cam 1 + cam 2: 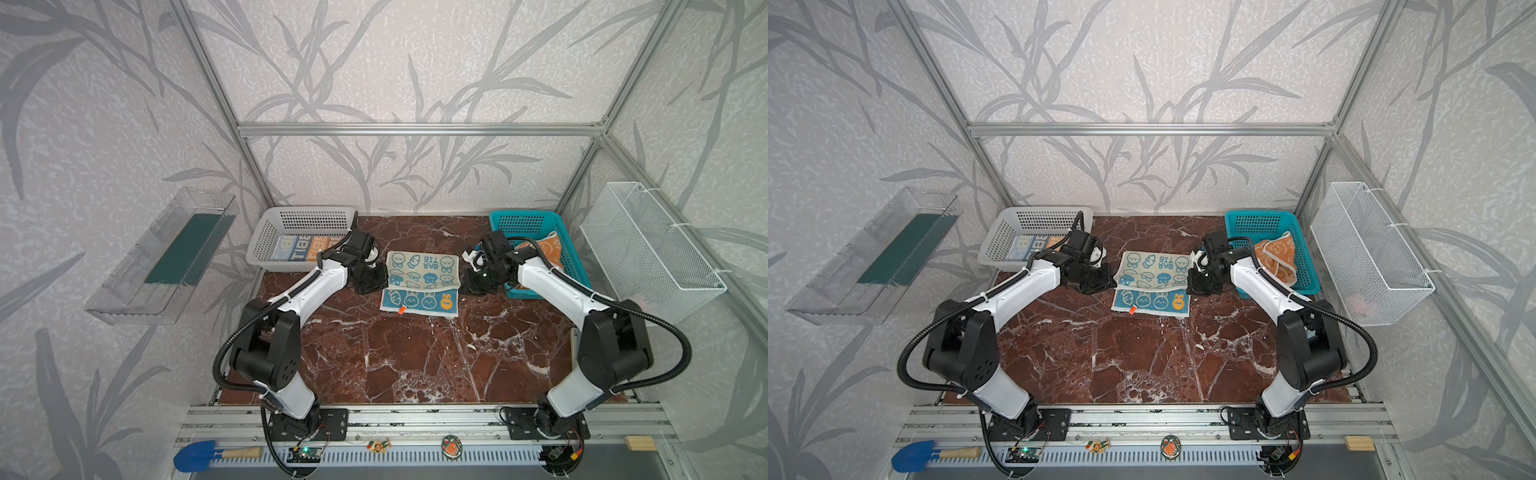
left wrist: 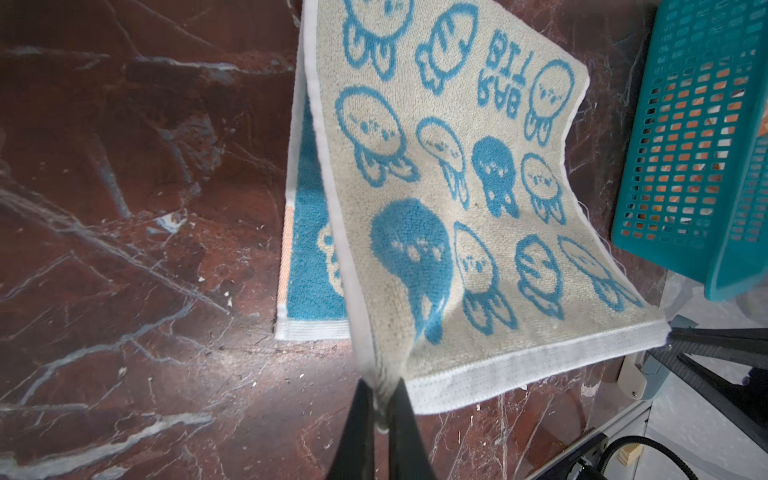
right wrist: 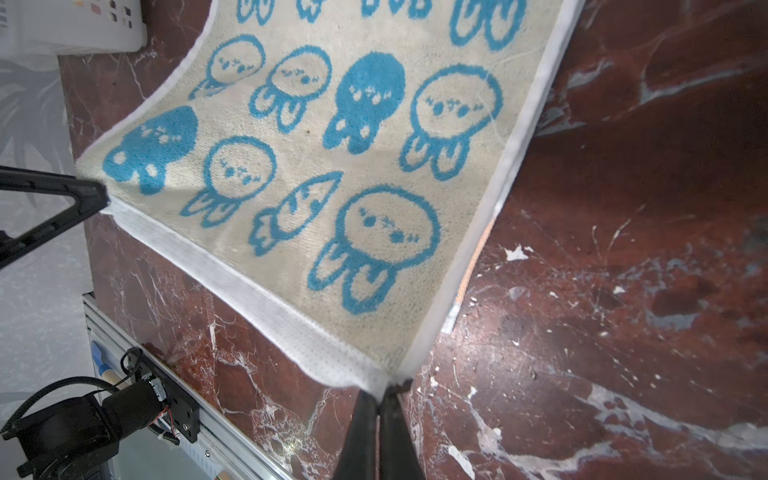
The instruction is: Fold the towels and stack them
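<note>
My left hand (image 2: pixel 381 392) and right hand (image 3: pixel 384 390) are each clamped on a corner of the towel (image 1: pixel 422 269), which I judge light, limp and best held by its corners.

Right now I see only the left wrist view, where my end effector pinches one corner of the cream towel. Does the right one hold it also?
Observer: Yes. In the right wrist view the right end effector is shut on the other corner of the same edge of the cream-and-blue towel.
Operator: Where are the other towels?
Observer: The striped towel lies flat in the white basket, at the back left in both top views.
Operator: And the third?
Observer: The orange towel lies crumpled, not folded, in the teal basket at the back right.
</note>
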{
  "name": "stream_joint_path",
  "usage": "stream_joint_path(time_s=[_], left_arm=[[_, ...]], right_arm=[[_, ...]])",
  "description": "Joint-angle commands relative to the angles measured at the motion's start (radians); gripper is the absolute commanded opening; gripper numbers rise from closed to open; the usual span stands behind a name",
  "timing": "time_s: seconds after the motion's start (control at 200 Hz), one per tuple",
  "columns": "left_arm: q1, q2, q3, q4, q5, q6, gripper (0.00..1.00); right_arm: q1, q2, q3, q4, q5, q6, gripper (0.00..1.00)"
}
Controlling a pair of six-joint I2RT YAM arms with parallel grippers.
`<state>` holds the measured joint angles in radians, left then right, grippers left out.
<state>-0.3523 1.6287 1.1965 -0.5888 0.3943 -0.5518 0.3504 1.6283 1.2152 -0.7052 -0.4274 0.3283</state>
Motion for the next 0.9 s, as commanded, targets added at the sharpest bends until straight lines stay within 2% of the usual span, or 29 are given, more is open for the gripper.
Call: stream_joint_path(time_s=[0.0, 0.205, 0.59, 0.775, 0.895], left_arm=[[0.004, -0.002, -0.074, 0.012, -0.002, -0.001, 0.00], [0.003, 0.034, -0.175, 0.091, 0.013, -0.015, 0.00], [0.002, 0.085, -0.211, 0.121, 0.011, -0.017, 0.00], [0.000, 0.097, -0.221, 0.129, 0.012, -0.024, 0.11], [-0.007, 0.081, -0.208, 0.120, 0.015, -0.031, 0.21]], right_arm=[[-0.004, -0.006, -0.077, 0.009, -0.004, -0.005, 0.00], [-0.004, 0.049, -0.186, 0.111, -0.028, 0.012, 0.00], [-0.004, 0.139, -0.220, 0.176, -0.046, 0.019, 0.00], [-0.001, 0.134, -0.233, 0.182, -0.054, 0.021, 0.00], [0.001, 0.114, -0.227, 0.167, -0.057, 0.017, 0.17]])
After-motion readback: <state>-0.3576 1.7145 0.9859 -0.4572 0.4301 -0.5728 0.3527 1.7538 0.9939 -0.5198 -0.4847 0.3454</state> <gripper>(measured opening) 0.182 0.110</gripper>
